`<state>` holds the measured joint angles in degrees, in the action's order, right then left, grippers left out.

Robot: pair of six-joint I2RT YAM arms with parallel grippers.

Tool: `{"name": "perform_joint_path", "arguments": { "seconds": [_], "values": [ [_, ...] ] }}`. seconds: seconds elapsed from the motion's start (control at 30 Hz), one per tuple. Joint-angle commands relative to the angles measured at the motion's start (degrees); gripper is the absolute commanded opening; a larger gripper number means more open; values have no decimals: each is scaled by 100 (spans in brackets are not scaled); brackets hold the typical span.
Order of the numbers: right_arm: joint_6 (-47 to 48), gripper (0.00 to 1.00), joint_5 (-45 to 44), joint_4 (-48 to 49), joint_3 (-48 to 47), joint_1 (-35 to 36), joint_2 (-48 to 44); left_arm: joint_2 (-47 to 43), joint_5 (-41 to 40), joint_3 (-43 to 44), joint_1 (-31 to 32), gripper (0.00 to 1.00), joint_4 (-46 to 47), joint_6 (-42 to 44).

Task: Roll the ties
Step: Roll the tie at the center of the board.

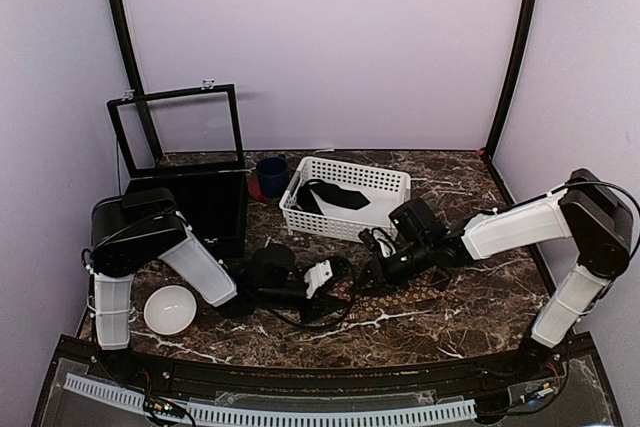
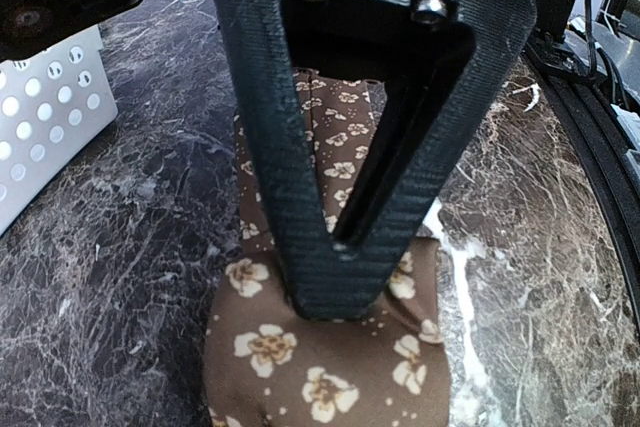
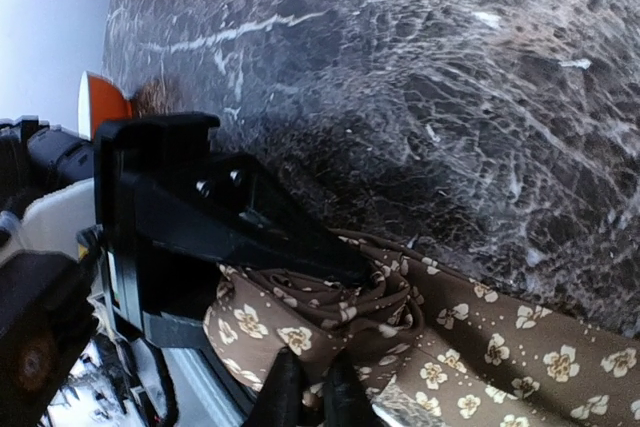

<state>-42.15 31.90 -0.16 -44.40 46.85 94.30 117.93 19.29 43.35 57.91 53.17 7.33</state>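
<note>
I work in a lab test cell: plain lilac panels (image 1: 330,37) wall in my dark marbled surface (image 1: 480,317) on three sides, with black frame posts (image 1: 512,57) at its far corners. A white cable duct (image 1: 300,413) runs along its near edge.

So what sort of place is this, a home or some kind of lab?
Probably a robot test booth, not a home: plain walls and black frame posts box in a marble-patterned table, with two robot arms mounted at its near edge over a brown tie.
</note>
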Motion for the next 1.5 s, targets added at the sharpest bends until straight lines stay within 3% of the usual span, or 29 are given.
{"name": "perform_joint_path", "arguments": {
  "seconds": [0.0, 0.1, 0.33, 0.57, 0.83, 1.13, 1.27, 1.37, 1.47],
  "values": [
    [136, 2, -174, -204, -75, 28, 42, 108, -273, -147, 1, 28, -1289, 143],
    [109, 0, -148, -90, 85, -20, 15, 101, -254, -162, 1, 31, -1241, 178],
    [110, 0, -134, 132, 442, -196, -93, -16, -195, -181, -8, 61, -952, 171],
    [218, 0, -182, 235, 734, -403, -237, -160, 102, -325, -8, 77, -164, 99],
    [338, 0, -242, 260, 943, -623, -244, 120, 173, -428, 103, 84, 1141, -277],
    [305, 0, -148, 345, 935, -625, -221, 591, 176, 300, 184, 85, 1253, -384],
    [297, 0, -107, 351, 909, -598, -232, 678, 269, 521, 212, 79, 954, -190],
    [278, 0, -73, 380, 880, -549, -246, 741, 374, 559, 212, 68, 895, -57],
    [307, 0, -30, 304, 827, -538, -246, 814, 483, 426, 212, 42, 969, 17]
  ]
}}
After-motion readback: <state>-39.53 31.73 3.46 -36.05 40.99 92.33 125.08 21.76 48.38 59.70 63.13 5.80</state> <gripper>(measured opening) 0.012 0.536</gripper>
